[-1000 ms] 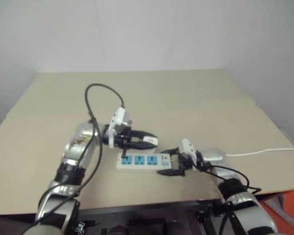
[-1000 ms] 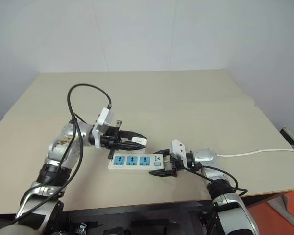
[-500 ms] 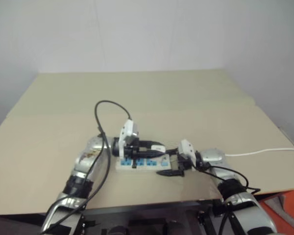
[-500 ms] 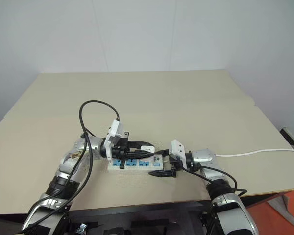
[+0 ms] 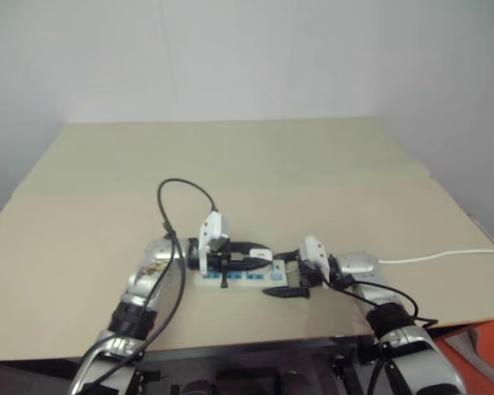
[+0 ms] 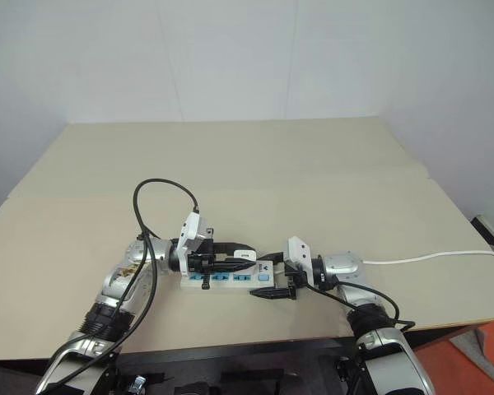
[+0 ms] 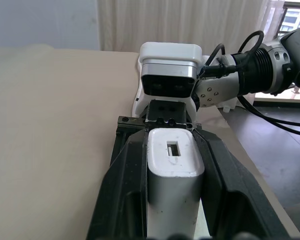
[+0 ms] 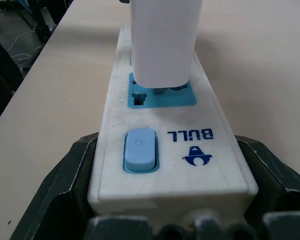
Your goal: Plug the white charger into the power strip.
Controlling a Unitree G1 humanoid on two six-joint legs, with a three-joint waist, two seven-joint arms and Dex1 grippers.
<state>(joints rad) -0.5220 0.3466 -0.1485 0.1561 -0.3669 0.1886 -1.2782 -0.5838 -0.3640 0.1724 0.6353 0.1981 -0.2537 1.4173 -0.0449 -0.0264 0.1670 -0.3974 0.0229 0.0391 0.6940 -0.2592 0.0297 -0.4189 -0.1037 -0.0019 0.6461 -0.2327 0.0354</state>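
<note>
- Spanning most of both eye views, the beige surface [image 6: 313, 181] carries everything; its near edge runs along 6 o'clock.
- Power strip [image 6: 227, 279] lies flat near that edge, long axis running 9 to 3 o'clock, blue sockets facing up. In the right wrist view the switch end shows a blue rocker switch [image 8: 139, 149] beside a printed "BULL" mark.
- Thin white cord [image 6: 428, 258] trails across the surface toward 3 o'clock, out past the right arm.
- Left pincer [image 6: 245, 257] reaches in from 9 o'clock, directly over the strip, its two black fingers clamped on the white charger [image 7: 174, 172]. The left wrist view shows the fingers pressed against both long sides of the block, with a small rectangular slot on its end face.
- Right pincer [image 6: 267, 283] comes in from 3 o'clock; its fingers flank the switch end of the strip, one on each long side, gripping it.
- Charger position: the right wrist view shows the white block held upright just above the blue socket [image 8: 162, 92] nearest the switch, a pin showing between its base and the socket face. The pins are not fully seated.
</note>
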